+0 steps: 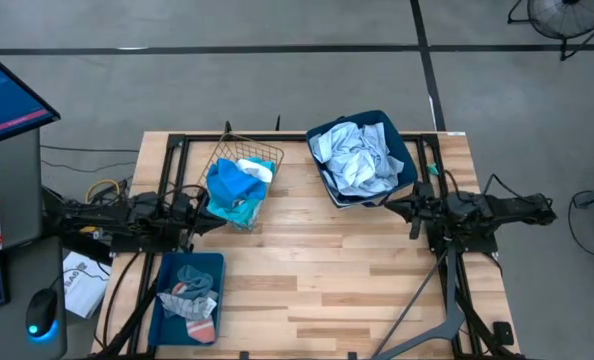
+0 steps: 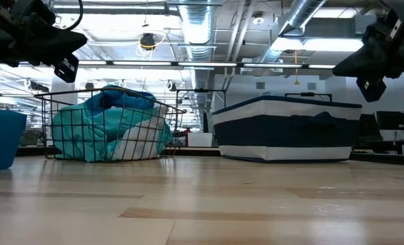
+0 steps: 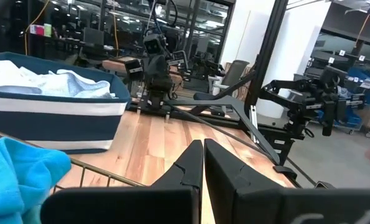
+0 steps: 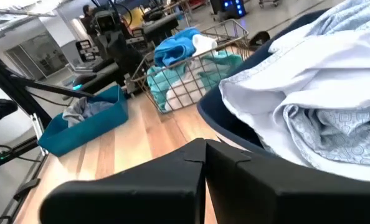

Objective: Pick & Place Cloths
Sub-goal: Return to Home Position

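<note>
Bright blue, turquoise and white cloths point(image 1: 235, 188) are heaped in a wire basket point(image 1: 264, 153) at the far left of the table. Pale blue-grey and white cloths point(image 1: 357, 158) fill the navy fabric bin point(image 1: 409, 160) at the far right. Grey and coral socks point(image 1: 192, 297) lie in the teal tray point(image 1: 167, 275) near the left front. My left gripper point(image 1: 217, 218) hovers shut beside the basket's near side, and its fingertips point(image 3: 203, 155) meet. My right gripper point(image 1: 389, 208) hovers shut just near of the bin, above the table, with its fingertips point(image 4: 205, 152) together.
Bare wooden tabletop point(image 1: 357, 280) spreads across the middle and the near right. Black frame bars run along the table's left side point(image 1: 167, 170) and right side point(image 1: 447, 290). A desk with a monitor point(image 1: 7, 95) stands left of the table.
</note>
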`<state>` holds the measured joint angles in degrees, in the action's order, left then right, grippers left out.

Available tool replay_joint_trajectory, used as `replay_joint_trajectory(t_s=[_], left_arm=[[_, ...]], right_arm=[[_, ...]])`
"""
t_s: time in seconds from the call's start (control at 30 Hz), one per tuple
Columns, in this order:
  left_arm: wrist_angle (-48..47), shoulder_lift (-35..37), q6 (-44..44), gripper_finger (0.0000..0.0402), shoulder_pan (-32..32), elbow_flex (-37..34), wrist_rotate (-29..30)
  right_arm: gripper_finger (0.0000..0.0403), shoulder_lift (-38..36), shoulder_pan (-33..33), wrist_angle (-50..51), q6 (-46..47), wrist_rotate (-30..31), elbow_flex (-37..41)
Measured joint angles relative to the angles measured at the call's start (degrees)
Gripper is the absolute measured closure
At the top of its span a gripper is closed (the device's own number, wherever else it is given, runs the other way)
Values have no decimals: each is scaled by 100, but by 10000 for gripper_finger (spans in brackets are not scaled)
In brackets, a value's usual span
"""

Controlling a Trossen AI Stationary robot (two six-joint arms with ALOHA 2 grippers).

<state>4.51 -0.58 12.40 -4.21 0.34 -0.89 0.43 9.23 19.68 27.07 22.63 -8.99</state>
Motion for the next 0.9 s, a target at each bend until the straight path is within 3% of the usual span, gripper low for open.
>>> replay_joint_trajectory(t_s=[0.9], left_arm=[[79, 0, 3, 401, 0, 0, 0]], right_arm=[[403, 7, 0, 0, -2, -4, 0]])
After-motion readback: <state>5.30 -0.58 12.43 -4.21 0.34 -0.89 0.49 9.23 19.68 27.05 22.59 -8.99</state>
